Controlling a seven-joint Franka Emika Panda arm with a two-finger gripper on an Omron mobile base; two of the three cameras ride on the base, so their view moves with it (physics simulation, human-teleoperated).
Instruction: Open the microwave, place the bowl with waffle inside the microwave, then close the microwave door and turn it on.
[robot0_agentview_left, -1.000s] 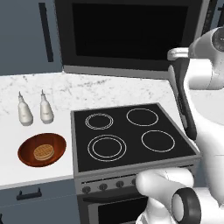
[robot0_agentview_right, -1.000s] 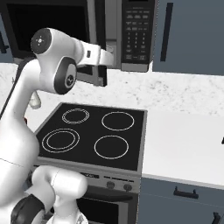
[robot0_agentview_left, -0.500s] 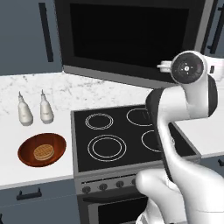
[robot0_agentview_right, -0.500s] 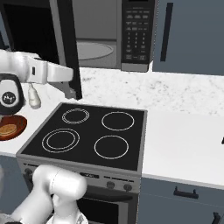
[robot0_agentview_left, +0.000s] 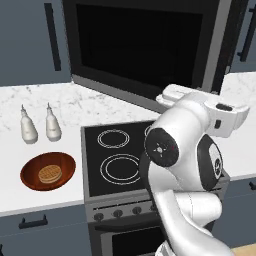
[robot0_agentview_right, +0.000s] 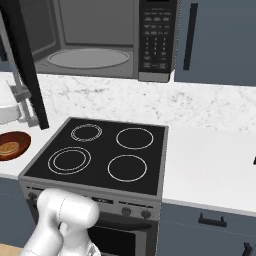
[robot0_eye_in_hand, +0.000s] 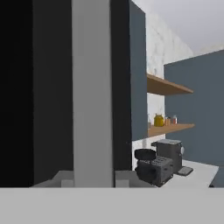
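White arm (robot0_agentview_left: 185, 150) folded high over the stove's (robot0_agentview_right: 100, 152) right edge, gripper (robot0_agentview_right: 17, 95) at the microwave door's (robot0_agentview_left: 142, 50) free edge, grip unclear, door swung wide, bowl (robot0_agentview_left: 47, 171) with waffle (robot0_agentview_left: 49, 174) near the counter's (robot0_agentview_left: 15, 192) front edge, below two bottles (robot0_agentview_left: 39, 125).

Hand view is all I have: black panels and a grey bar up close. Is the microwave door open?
Observer: Yes. In the right base view the microwave door stands swung out to the left, and the grey inside of the microwave is exposed.
Operator: Bowl in there yet?
Observer: No. The bowl sits on the counter left of the stove, with the waffle in it.
Operator: Anything crowding it?
Observer: Two bottles stand behind it, apart from it.
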